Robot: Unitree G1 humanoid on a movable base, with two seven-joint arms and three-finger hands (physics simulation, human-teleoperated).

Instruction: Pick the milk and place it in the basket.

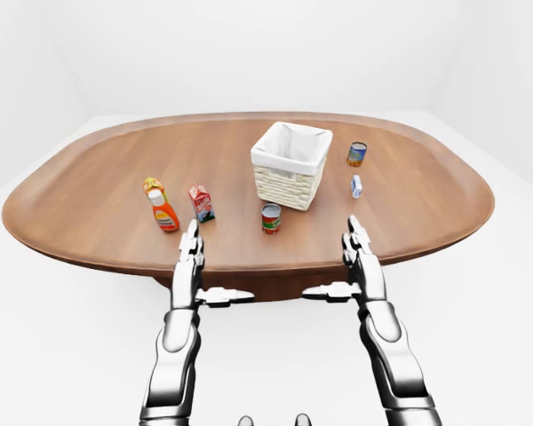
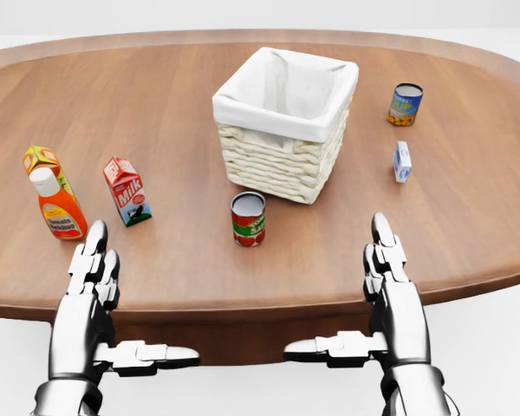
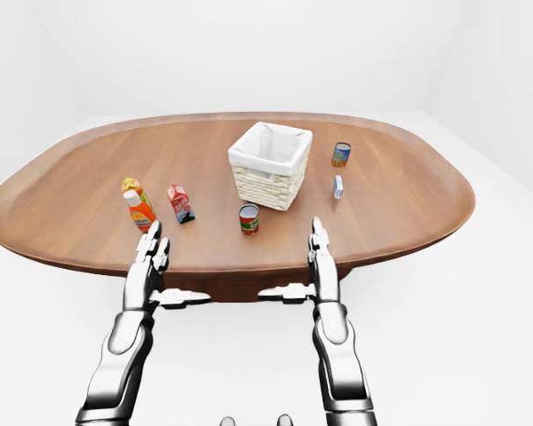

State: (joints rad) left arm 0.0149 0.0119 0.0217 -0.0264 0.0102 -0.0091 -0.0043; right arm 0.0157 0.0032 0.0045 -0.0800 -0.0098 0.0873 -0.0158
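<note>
the wooden oval table carries everything, and the white-lined wicker basket sits near its middle; every place below is given from that basket, as seen in the head view. nothing shows inside the basket.

the two hands hang at the table's near edge, below the basket: the left hand down to the left, the right hand down to the right. both are flat and wide open, fingers straight, thumbs turned inward toward each other, holding nothing and touching nothing.

the orange bottle stands far left of the basket, with a small yellow carton just behind it. the milk, a red-topped carton, stands upright left of the basket and slightly below it, near the left hand's fingertips but apart from them.

a red can stands just below the basket, a blue-and-yellow can to the right, and a small blue-white carton lower right.

by my judgement the task has not started: reaching, gripping, lifting and dropping all remain.
</note>
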